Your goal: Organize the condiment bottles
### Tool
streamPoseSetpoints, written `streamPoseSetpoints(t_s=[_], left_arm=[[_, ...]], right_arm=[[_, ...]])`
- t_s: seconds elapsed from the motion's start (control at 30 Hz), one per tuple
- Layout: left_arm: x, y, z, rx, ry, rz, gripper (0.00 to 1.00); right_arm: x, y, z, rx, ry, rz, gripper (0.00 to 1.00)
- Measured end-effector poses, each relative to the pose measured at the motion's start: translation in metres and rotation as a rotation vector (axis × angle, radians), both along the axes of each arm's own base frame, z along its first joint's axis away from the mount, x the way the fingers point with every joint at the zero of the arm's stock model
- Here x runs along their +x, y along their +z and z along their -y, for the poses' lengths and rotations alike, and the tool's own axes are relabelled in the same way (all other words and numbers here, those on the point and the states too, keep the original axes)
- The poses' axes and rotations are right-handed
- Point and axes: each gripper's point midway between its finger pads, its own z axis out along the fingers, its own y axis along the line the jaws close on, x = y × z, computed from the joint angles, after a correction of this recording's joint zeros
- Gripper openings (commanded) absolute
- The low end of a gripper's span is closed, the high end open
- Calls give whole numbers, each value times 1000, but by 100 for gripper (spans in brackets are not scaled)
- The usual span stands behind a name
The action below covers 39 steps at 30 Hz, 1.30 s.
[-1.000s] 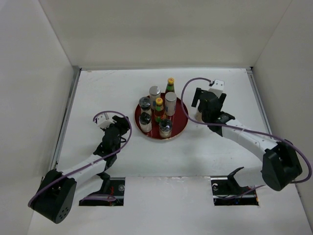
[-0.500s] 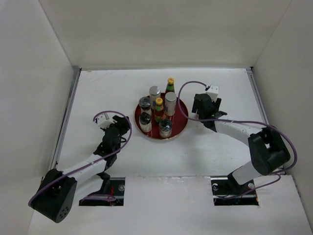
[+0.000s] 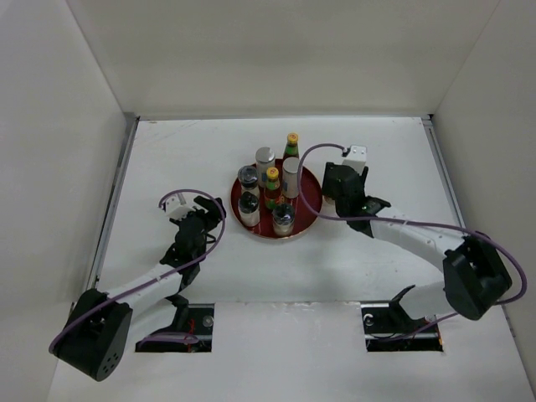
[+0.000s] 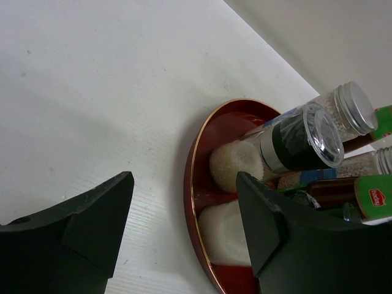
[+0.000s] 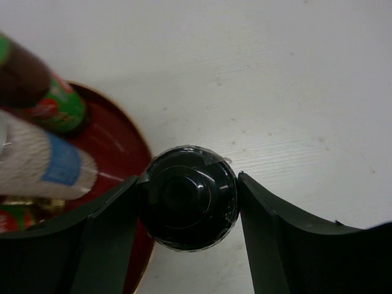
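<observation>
Clamping glossy round black-lidded jar (image 5: 187, 199): right end effector (image 5: 188, 184) | left end effector (image 4: 184, 184) apart

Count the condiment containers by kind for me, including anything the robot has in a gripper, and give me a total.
Yellow-capped sauce bottles: 2
Silver-topped shakers: 2
Short jars on the red tray: 3
Black-lidded jar between the fingers of the right gripper: 1
Total: 8
</observation>
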Motion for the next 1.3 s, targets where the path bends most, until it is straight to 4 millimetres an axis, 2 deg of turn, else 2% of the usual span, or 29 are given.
streamPoseSetpoints(t_s=[0.1,0.2,0.27,0.37,0.47,0.57,0.67,0.8,0.83,0.87,0.93,1.07,1.23,1.3], left_arm=[[0,2,0,-3,0,6,69],[1,5,-2,-9,8,16,76],[1,6,-5,-11,17,18,83],[1,10,-12,-22,39,34,92],[1,13,-21,-32,69,48,97],[1,12,-27,-37,88,47,100],[1,11,-29,-41,95,44,100],[2,11,-30,-41,101,44,100],[2,11,-31,-40,103,42,100],[1,10,-32,-39,107,40,100],[1,9,-34,-35,114,34,100],[1,5,-35,-28,118,19,100],[0,-6,-36,-11,119,-20,100],[1,-11,-35,1,120,-52,100]], right_arm=[[-10,20,-23,31,67,49,48],[-16,26,-44,54,126,67,48],[-16,21,-57,64,158,60,49],[-12,2,-73,66,195,28,49],[-11,-20,-83,55,224,-15,51],[-9,-29,-88,53,237,-29,55],[-7,-28,-93,69,249,-21,64],[-2,-29,-100,86,254,-10,86],[-1,-30,-101,91,255,-7,96],[-2,-30,-103,93,259,-7,100],[-3,-29,-106,96,265,-4,100],[-6,-13,-104,113,253,34,100],[-18,34,-81,176,189,171,100],[-23,47,-70,203,162,219,100]])
